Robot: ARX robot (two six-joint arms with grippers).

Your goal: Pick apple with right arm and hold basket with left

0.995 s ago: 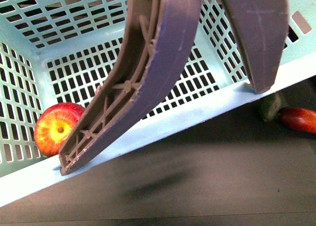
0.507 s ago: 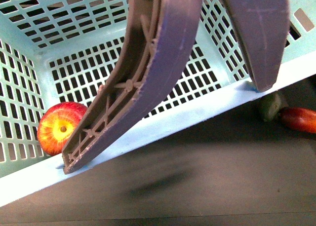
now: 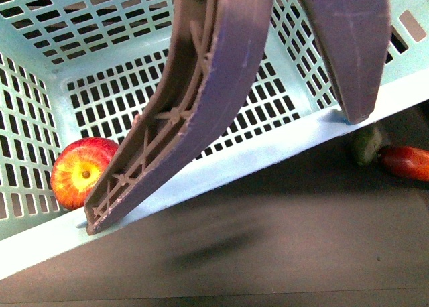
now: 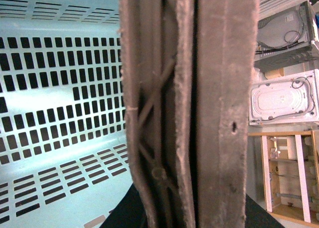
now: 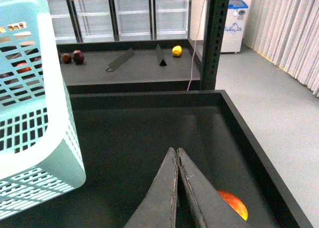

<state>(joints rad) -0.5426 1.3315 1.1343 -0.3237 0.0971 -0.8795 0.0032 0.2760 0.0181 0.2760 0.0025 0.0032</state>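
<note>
The turquoise basket point(image 3: 221, 163) hangs tilted close to the front camera, and its two brown handles point(image 3: 194, 112) swing up across the view. The red apple point(image 3: 79, 174), with its yellow patch, lies inside against the near wall at the left. In the left wrist view the paired handles point(image 4: 219, 88) fill the middle. My left gripper point(image 4: 192, 213) is shut on them, its fingers mostly hidden, with the basket's lattice wall point(image 4: 60, 88) beside it. My right gripper point(image 5: 177, 152) is shut and empty above the dark table, apart from the basket point(image 5: 35, 138).
A small dark green fruit point(image 3: 366, 145) and an elongated dark-red fruit point(image 3: 405, 161) lie on the dark table beyond the basket's right corner. An orange-red fruit point(image 5: 233, 204) sits beside my right fingers near the table's raised edge point(image 5: 254, 138). Shelves stand behind.
The basket and the apple in it have barely moved in the front view. The fruits on the table have stayed put.
</note>
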